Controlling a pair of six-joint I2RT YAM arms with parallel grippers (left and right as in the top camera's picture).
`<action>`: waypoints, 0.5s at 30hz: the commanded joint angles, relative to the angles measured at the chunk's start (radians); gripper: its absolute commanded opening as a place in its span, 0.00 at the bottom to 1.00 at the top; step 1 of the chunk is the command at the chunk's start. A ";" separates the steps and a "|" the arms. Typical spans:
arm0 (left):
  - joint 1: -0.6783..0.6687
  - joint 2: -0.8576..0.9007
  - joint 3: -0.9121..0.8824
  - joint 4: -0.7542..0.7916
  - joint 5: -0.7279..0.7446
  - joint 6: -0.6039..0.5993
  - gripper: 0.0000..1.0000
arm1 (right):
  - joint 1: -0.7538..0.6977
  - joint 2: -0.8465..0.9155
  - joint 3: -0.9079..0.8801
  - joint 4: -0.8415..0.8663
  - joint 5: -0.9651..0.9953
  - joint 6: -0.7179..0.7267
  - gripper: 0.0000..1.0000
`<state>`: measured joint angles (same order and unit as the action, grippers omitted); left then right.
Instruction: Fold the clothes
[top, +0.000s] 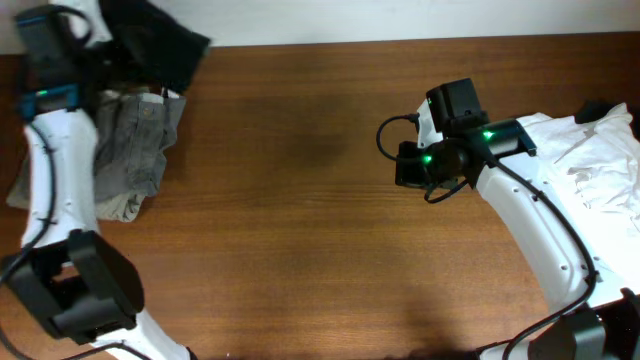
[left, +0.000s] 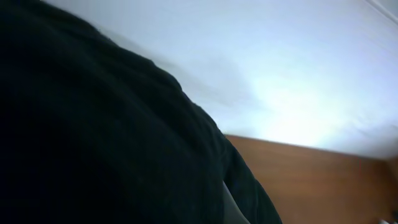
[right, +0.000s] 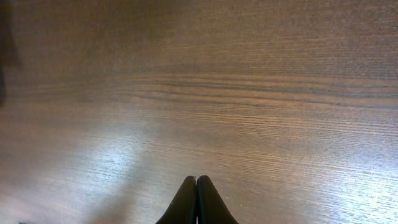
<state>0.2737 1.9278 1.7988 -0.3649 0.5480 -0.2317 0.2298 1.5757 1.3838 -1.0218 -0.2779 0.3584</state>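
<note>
The black shorts (top: 155, 45) hang in the air above the table's far left corner, partly past the back edge. My left gripper (top: 98, 48) is shut on them. In the left wrist view the black shorts (left: 93, 137) fill most of the picture and hide the fingers. Grey-khaki shorts (top: 135, 145) lie crumpled just below, under the left arm. A white shirt (top: 590, 160) lies rumpled at the right edge. My right gripper (top: 405, 165) hovers over bare wood right of centre. In its wrist view the right gripper (right: 196, 182) is shut with nothing in it.
The brown wooden table (top: 300, 230) spans the view, and its back edge meets a white wall (left: 280, 68). The left arm's base (top: 80, 290) stands at the front left. The right arm (top: 540, 240) runs in from the front right.
</note>
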 joint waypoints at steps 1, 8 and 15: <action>0.113 0.055 0.011 0.089 0.062 0.070 0.00 | -0.001 0.002 0.002 -0.016 -0.002 -0.010 0.04; 0.171 0.234 0.011 0.300 0.275 0.013 0.00 | -0.001 0.002 0.002 -0.037 -0.002 -0.002 0.04; 0.124 0.243 0.016 0.604 0.422 -0.228 0.00 | -0.001 0.002 0.002 -0.042 -0.002 -0.003 0.04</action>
<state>0.4324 2.1941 1.7947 0.1184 0.8658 -0.3138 0.2295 1.5757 1.3838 -1.0580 -0.2779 0.3584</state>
